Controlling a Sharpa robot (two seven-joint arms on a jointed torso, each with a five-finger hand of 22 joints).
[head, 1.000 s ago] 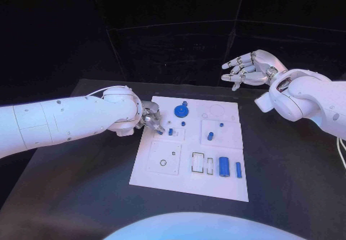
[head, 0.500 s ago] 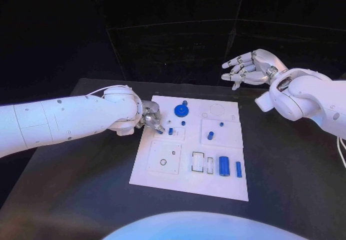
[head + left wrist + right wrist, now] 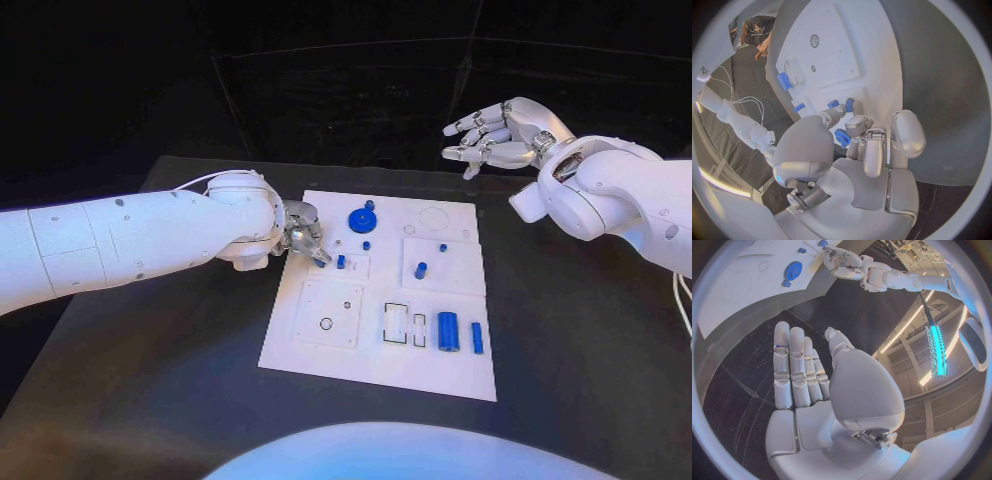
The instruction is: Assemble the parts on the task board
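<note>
At the board's left edge, near its far corner, the left hand [image 3: 299, 237] sits low with fingers [image 3: 874, 150] curled in close around a small blue part [image 3: 842, 137] — from the left wrist view it looks pinched between thumb and fingers, though the piece is mostly hidden, so read the grip as probable. Just beyond the fingertips on the task board [image 3: 378, 355] stands a short blue peg [image 3: 340, 263], long axis upright, on the small raised square; the held part lies on the hand's side of that peg, so the coming move is likely a short push toward the board's middle, not a reach. Left hand is clearly nearer; the right hand [image 3: 495, 135] hangs high above the far side of the counter [image 3: 577, 330], well apart from the board, fingers straight and close together, holding nothing.

Other parts: blue gear [image 3: 362, 220] near the far edge, a small blue stud [image 3: 366, 246] beside it, a slanted blue pin [image 3: 420, 271] on the right square, and a blue cylinder [image 3: 449, 332] plus a thin blue bar [image 3: 477, 338] lying lengthwise along the near row.

View difference — head view gives the board layout but hides what is inside the left fingers; left wrist view shows the blue piece against the thumb and the pegs just ahead of it. Right wrist view shows the open palm with the gear and the left hand far off.
</note>
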